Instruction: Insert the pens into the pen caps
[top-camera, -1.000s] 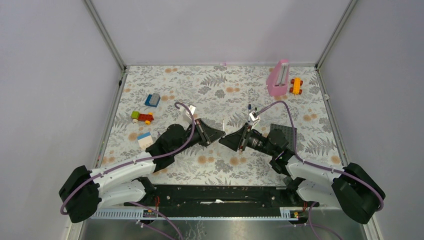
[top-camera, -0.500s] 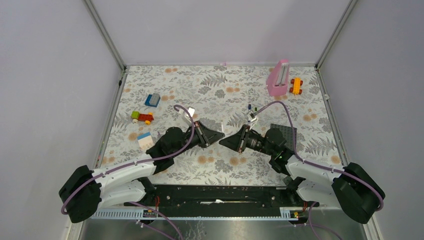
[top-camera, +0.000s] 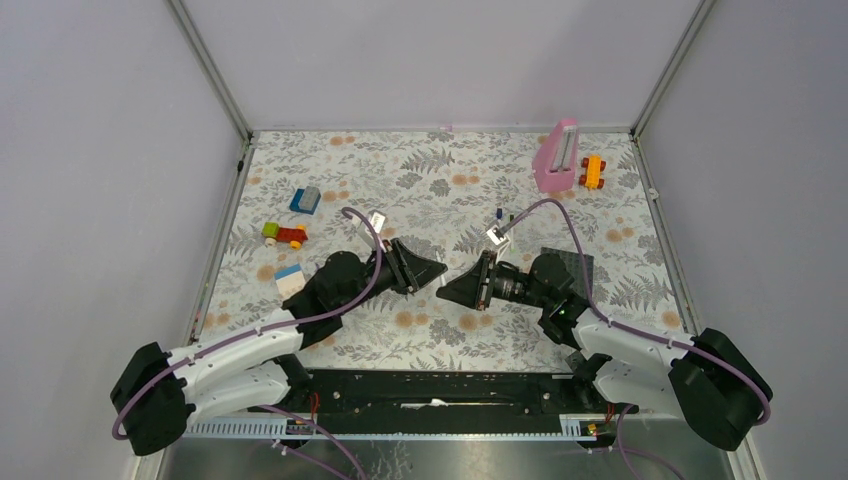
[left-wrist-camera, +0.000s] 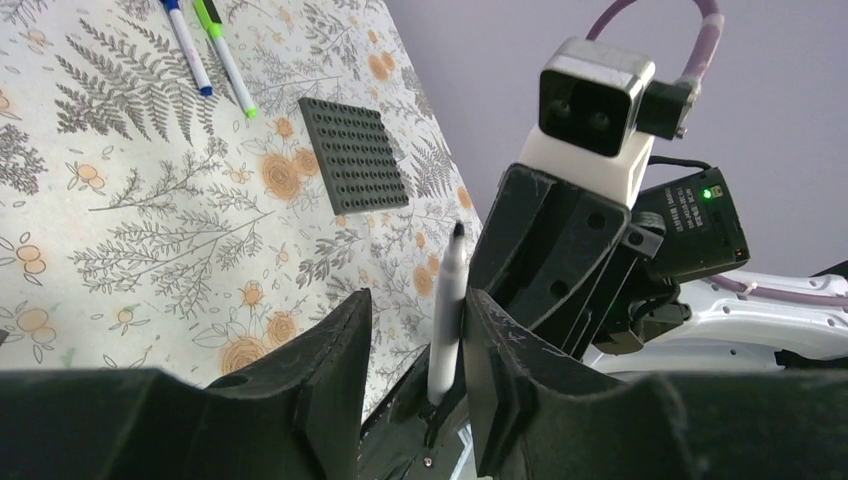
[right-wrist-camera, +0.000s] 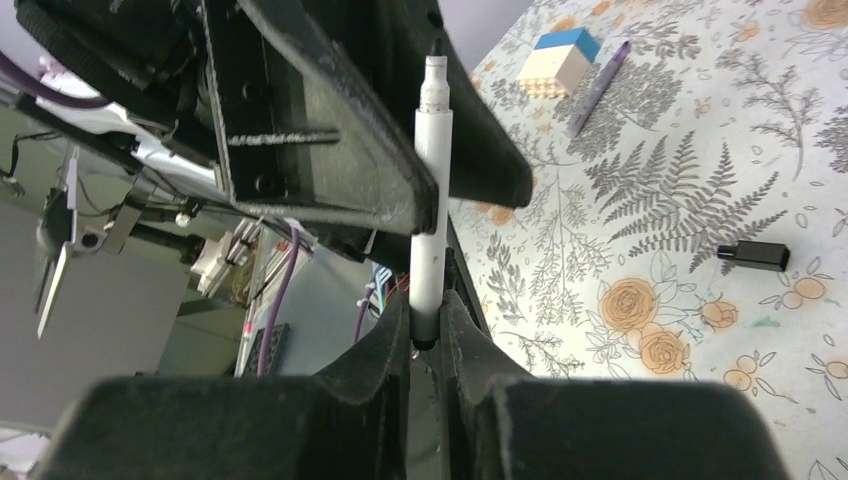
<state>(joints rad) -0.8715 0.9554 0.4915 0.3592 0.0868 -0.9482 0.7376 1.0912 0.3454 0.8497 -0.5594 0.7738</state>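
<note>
Right hand (right-wrist-camera: 428, 305): fingers closed together, clamped on the lower end of the black-tipped pen (right-wrist-camera: 430, 200). The pen stands out from the fingertips with its dark tip pointing away from the hand.

Left hand (left-wrist-camera: 415, 305): fingers apart. The barrel of the black-tipped pen passes through the gap between them. In the left wrist view it lies against the right-side finger, with a clear space to the other finger. The two hands meet tip to tip above the middle of the table (top-camera: 420, 170).

Other task items:
- Blue-tipped pen (left-wrist-camera: 190, 45) and green-tipped pen (left-wrist-camera: 228, 65): flat on the table, side by side, near each other, beyond the hands.
- Black cap (right-wrist-camera: 752, 256): on its side on the table, apart from both hands.
- Another cap is on the far end of the green-tipped pen, and the blue-tipped pen looks capped too.

Other items on the table:
- Dark grey studded baseplate (left-wrist-camera: 355, 153), flat, near the two loose pens.
- Blue-and-white block (right-wrist-camera: 560, 60), with a slim purple stick (right-wrist-camera: 598, 88) just beside it; what the stick is cannot be told.
- Toy car (top-camera: 284, 234) of red, green and yellow bricks, on the left side.
</note>
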